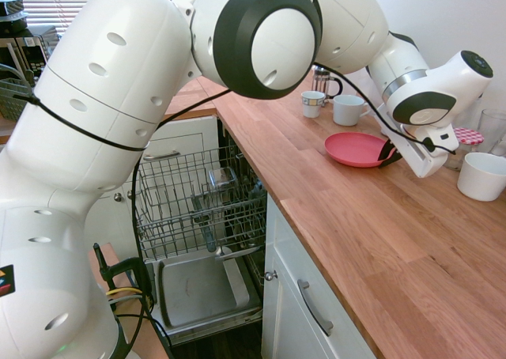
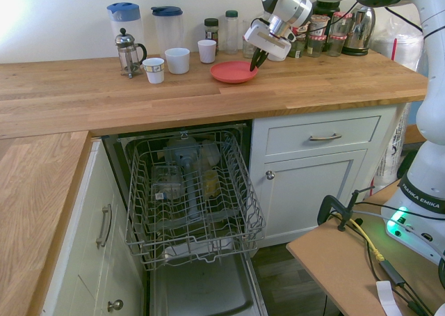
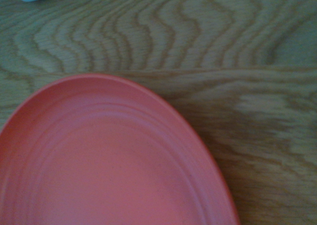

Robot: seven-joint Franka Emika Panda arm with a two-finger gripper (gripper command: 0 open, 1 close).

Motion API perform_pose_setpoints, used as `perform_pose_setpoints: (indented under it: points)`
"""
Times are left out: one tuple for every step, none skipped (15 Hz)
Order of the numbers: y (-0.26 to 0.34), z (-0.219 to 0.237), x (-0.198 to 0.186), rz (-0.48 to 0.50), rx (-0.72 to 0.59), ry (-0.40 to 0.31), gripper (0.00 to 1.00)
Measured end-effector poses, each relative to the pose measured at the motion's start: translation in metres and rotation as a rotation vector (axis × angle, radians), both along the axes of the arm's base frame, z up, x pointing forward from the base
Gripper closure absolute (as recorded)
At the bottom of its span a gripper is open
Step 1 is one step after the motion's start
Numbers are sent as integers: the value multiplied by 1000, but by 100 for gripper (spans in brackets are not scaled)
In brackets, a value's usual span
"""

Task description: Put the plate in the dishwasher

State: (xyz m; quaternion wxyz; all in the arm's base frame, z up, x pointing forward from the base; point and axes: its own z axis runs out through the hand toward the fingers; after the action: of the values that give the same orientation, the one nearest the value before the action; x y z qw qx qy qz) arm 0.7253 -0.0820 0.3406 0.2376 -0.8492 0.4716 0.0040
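While your arm arches over the counter [image 1: 340, 224], gripper [image 1: 383, 159] slanted down, fingers closed together at the plate's [image 1: 353, 149] rim, any pinch on it unclear to you.

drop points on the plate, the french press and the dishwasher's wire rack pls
plate [image 1: 353, 149]: first exterior view, flat middle
french press [image 2: 128, 57]: second exterior view, glass body
wire rack [image 2: 142, 245]: second exterior view, front corner wires
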Motion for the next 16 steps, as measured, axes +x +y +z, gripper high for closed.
perform_pose_setpoints:
  points:
    - [5, 15, 1, 19, -27, -22, 100]
    - [14, 35, 1, 44, -60, -50, 100]
    - [26, 59, -1, 70, -94, -82, 100]
    - [41, 83, -4, 101, -136, -117, 100]
    - [59, 110, -11, 135, -186, -153, 100]
    - [78, 134, -21, 168, -236, -185, 100]
    - [99, 154, -33, 208, -289, -214, 100]
    - [122, 171, -48, 250, -345, -238, 100]
    - [146, 184, -64, 292, -404, -262, 100]
    - [175, 193, -83, 338, -465, -283, 100]
    - [205, 201, -104, 380, -527, -299, 100]
    - [236, 206, -124, 426, -590, -318, 100]
    - [267, 209, -147, 472, -653, -341, 100]
    - [294, 210, -166, 513, -715, -360, 100]
    - [316, 210, -180, 552, -779, -375, 100]
    - [334, 209, -191, 589, -841, -391, 100]
